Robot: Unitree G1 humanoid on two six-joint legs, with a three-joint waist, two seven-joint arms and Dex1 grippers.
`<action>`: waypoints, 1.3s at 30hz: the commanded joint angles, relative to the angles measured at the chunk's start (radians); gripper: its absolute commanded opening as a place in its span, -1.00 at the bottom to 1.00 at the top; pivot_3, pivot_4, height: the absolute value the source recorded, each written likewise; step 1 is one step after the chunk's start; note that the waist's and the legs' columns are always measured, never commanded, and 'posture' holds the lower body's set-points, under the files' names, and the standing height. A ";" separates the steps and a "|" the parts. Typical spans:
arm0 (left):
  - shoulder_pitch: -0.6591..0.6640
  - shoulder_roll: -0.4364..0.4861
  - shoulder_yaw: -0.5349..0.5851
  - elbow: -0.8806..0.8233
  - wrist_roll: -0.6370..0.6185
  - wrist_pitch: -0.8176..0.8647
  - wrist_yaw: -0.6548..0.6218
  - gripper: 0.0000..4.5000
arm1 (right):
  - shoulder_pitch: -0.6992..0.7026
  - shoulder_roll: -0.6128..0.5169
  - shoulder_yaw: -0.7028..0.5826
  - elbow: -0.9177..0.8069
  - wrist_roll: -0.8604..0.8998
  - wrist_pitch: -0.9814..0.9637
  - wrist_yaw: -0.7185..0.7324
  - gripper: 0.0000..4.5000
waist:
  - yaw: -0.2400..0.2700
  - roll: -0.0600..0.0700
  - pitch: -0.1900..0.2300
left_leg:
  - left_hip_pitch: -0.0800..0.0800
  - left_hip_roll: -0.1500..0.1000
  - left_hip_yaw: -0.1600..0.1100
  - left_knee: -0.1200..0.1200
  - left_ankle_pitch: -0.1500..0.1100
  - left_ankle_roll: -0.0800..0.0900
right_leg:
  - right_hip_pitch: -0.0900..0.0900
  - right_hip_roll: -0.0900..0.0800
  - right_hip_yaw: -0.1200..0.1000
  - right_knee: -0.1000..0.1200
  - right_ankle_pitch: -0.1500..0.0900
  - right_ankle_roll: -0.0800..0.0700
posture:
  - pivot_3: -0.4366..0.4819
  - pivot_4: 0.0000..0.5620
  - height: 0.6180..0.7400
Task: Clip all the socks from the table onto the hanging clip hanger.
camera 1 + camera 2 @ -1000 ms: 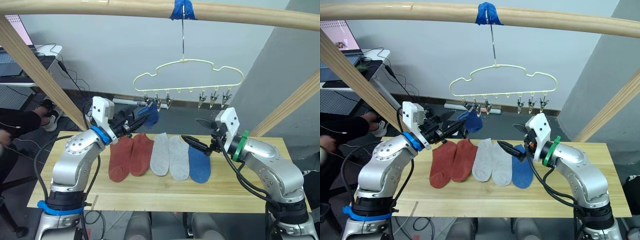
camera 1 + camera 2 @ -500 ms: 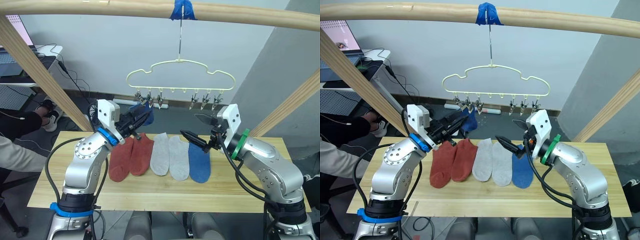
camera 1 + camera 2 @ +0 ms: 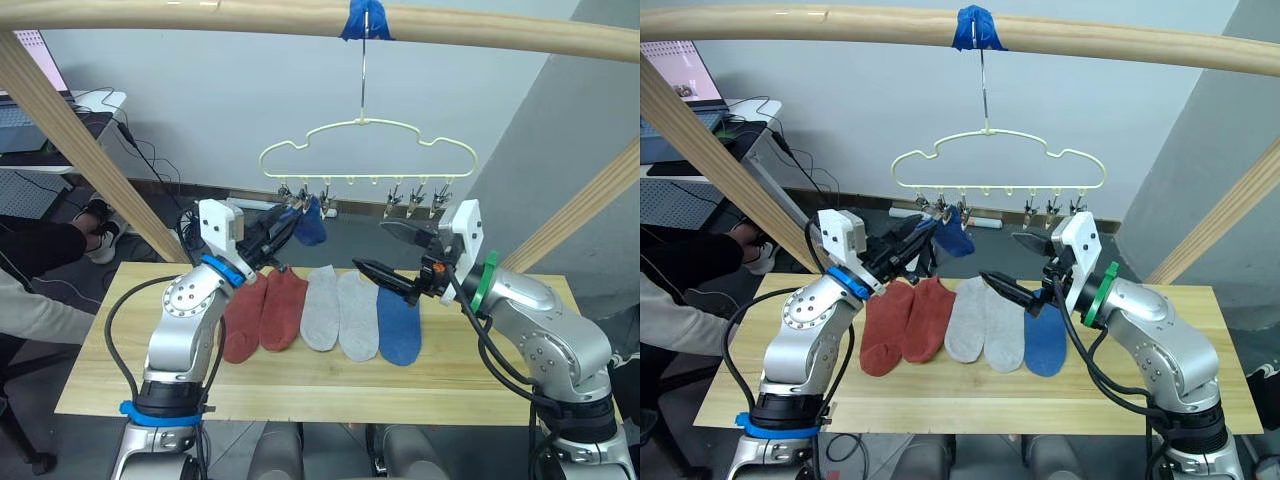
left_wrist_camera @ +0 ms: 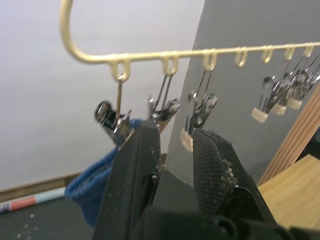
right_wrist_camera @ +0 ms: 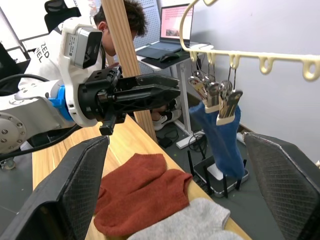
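Note:
The pale yellow clip hanger (image 3: 362, 122) hangs by its hook from the top pole. One blue sock (image 3: 311, 227) dangles from the clips at its left end. My left gripper (image 3: 288, 227) is raised right beside that sock, its fingers (image 4: 142, 150) slightly parted with nothing between them. My right gripper (image 3: 381, 249) stands wide open in the air, below the hanger's right half and above the table (image 3: 300, 385). Laid side by side on the table are two rust-red socks (image 3: 262, 312), two grey socks (image 3: 338, 312) and a second blue sock (image 3: 399, 327).
A round wooden pole (image 3: 200, 12) crosses overhead, with slanted poles at left (image 3: 80, 140) and right (image 3: 590, 210). A person's sleeve (image 3: 30, 300) shows past the table's left end. Behind that is a desk with a laptop (image 5: 177, 25).
My left arm has shifted slightly sideways near the hanger's left clips with the blue sock. The hanger swung left, then back right. My right gripper lifted a little.

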State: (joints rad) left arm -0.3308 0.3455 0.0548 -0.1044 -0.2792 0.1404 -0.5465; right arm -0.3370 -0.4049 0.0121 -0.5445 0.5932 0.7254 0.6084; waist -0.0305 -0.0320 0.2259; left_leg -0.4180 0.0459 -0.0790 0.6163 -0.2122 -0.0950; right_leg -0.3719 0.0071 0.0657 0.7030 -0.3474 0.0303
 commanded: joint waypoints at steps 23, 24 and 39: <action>-0.099 -0.041 -0.005 0.126 0.023 -0.049 0.014 0.10 | -0.034 0.003 -0.009 -0.045 0.042 -0.047 -0.032 1.00 | -0.003 0.000 0.000 | 0.000 0.000 -0.001 0.012 0.000 0.001 | 0.000 0.001 0.001 0.011 0.001 0.000 | -0.12 -0.31 1.00; -0.102 -0.043 -0.007 0.133 0.026 -0.051 0.015 0.10 | -0.035 0.001 -0.008 -0.046 0.045 -0.049 -0.029 1.00 | -0.003 0.000 0.000 | 0.000 0.000 -0.001 0.012 0.000 0.001 | 0.000 0.001 0.001 0.011 0.001 0.000 | -0.12 -0.31 1.00; -0.161 -0.075 -0.015 0.227 0.048 -0.092 0.022 0.10 | -0.029 -0.019 0.004 -0.042 0.038 -0.065 -0.019 1.00 | -0.003 0.000 0.000 | 0.000 0.000 -0.001 0.012 0.000 0.001 | 0.000 0.002 0.001 0.011 0.001 0.000 | -0.14 -0.29 1.00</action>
State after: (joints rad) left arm -0.4736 0.2755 0.0457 0.1270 -0.2445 0.0802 -0.5321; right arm -0.3586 -0.4185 0.0230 -0.5447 0.6182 0.6756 0.5877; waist -0.0335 -0.0320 0.2260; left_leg -0.4176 0.0455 -0.0798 0.6282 -0.2119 -0.0942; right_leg -0.3718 0.0087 0.0664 0.7143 -0.3465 0.0306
